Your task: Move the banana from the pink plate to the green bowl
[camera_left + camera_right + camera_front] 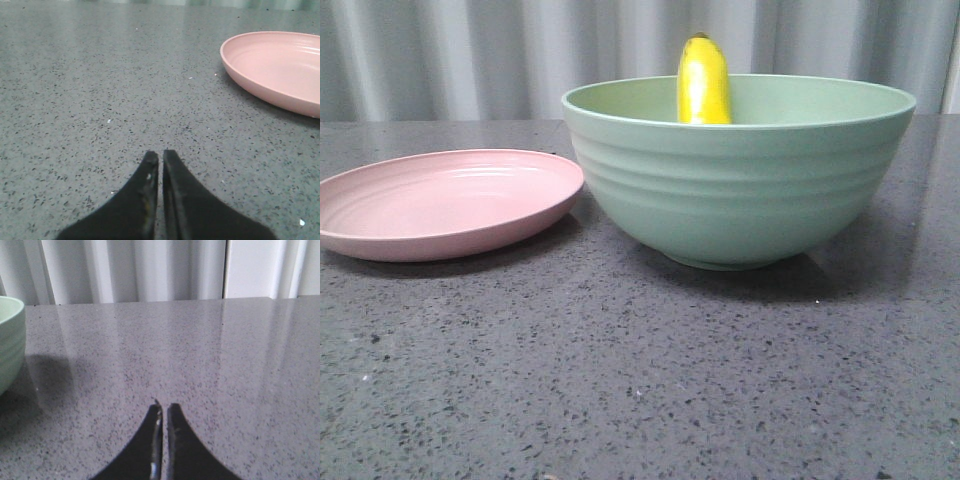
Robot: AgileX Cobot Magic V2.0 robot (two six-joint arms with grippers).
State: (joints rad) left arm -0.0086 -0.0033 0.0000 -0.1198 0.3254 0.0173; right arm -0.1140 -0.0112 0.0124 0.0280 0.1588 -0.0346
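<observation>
The banana (704,85) stands nearly upright inside the green bowl (740,190), leaning against the bowl's far wall, with its dark tip rising above the rim; its lower part is hidden by the bowl's near wall. The green bowl sits on the speckled grey table (620,380), right of centre. The pink plate (440,205) lies to the left of the bowl with nothing on it, its right edge just beside the bowl's side; whether the two touch cannot be told. The left gripper (160,156) hovers low over bare tabletop, its jaws drawn together with only a thin slit between the tips, holding nothing, the pink plate lying apart from it. The right gripper (163,407) likewise has its jaws together and grips nothing, with the green bowl's rim off to one side.
</observation>
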